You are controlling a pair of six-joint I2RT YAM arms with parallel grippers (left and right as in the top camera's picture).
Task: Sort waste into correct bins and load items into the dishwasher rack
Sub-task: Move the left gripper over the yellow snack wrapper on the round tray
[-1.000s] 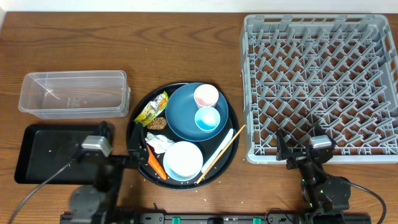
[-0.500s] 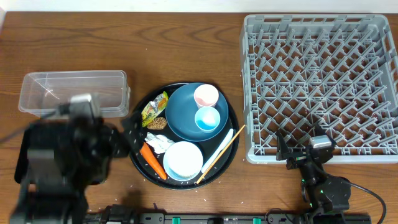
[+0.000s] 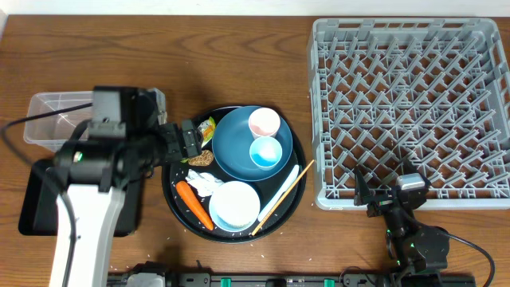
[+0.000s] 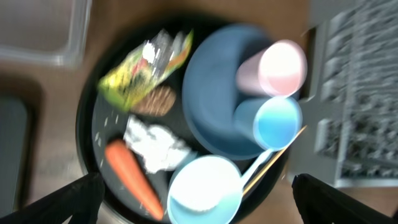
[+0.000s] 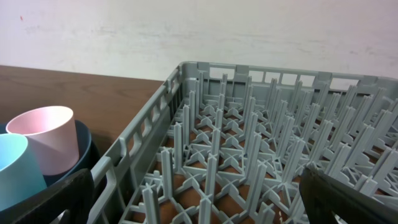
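Observation:
My left gripper [image 3: 191, 142] is open and empty, hovering over the left rim of the round black tray [image 3: 297, 177]. In the left wrist view [image 4: 199, 211] it looks down on the yellow-green wrapper [image 4: 143, 68], brown lump [image 4: 155, 99], tissue [image 4: 155, 146], carrot [image 4: 130, 177], rice grains [image 4: 112, 121], pale-blue bowl [image 4: 205, 190], dark-blue plate [image 4: 211, 106], pink cup [image 4: 280, 65], light-blue cup [image 4: 277, 121], chopsticks [image 4: 277, 158] and white utensil [image 4: 258, 165]. My right gripper [image 3: 388, 193] is open and empty at the rack's [image 3: 406, 112] front edge.
The clear tub [image 3: 48, 119] and shallow black tray [image 3: 36, 199] lie at the left, both partly hidden by my left arm. The right wrist view shows rack pegs [image 5: 249, 137], the pink cup [image 5: 46, 143] and the light-blue cup [image 5: 15, 171].
My left arm swung forward and right at the round tray's left rim. The right arm has not moved.

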